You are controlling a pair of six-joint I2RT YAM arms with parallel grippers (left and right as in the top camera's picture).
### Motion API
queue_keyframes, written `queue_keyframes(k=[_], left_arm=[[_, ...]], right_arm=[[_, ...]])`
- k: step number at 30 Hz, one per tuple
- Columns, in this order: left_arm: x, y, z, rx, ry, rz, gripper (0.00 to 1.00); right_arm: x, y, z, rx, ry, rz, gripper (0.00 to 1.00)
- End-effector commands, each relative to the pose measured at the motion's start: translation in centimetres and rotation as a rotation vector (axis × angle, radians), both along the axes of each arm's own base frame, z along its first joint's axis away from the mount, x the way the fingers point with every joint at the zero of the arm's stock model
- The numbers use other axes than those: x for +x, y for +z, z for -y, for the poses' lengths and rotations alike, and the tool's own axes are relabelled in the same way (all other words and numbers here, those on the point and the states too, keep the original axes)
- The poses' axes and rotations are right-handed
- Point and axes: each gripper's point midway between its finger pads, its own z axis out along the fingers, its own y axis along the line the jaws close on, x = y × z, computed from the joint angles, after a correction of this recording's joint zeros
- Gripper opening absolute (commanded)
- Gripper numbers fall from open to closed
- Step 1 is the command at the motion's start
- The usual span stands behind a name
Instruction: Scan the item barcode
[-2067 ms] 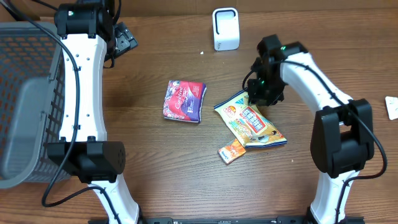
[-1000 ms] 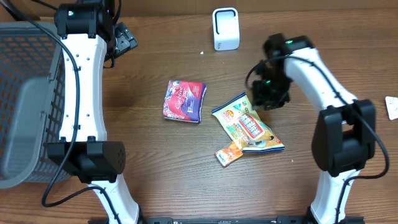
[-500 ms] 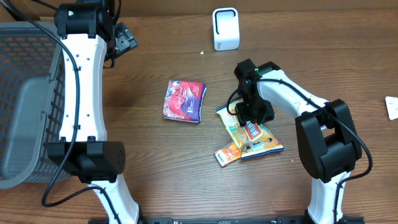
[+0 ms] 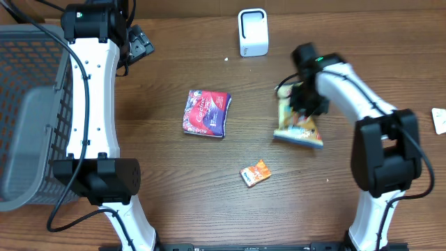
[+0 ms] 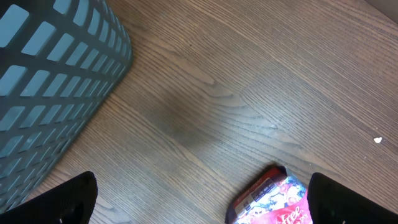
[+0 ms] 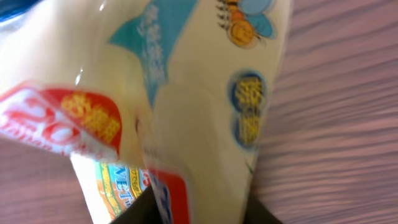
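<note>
My right gripper is shut on a yellow snack packet, which hangs tilted from it above the table, right of centre. In the right wrist view the yellow snack packet fills the frame, blurred, pinched between the dark fingers at the bottom edge. No barcode is readable on it. The white scanner stands at the back centre, left of and beyond the packet. My left gripper hangs open at the back left with nothing in it; its fingertips stand wide apart.
A purple snack packet lies at the table's centre, and the same purple packet shows under the left wrist. A small orange packet lies nearer the front. A grey basket fills the left side. A white object sits at the right edge.
My right gripper came down on the yellow packet, closed on it and lifted it back and to the right. The small orange packet stayed on the table. The left arm has not moved.
</note>
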Motion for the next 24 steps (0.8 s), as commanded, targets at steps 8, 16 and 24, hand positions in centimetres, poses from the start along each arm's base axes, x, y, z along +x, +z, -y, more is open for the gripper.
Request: queue_keyframes(k=[8,16,24], left_arm=[[0.2,-0.4,-0.1,-0.002,0.014,-0.007,1.0],[0.2,-0.4,-0.1,-0.002,0.014,-0.007,1.0],[0.2,-0.4,-0.1,-0.002,0.014,-0.007,1.0]], right_arm=[[1.3,2.7,0.3,0.147,0.017,0.003,0.62],[-0.6,2.9,0.6,0.135,0.012,-0.072,0.37],[-0.3,3.5,0.8,0.124,0.037,-0.062,0.08]])
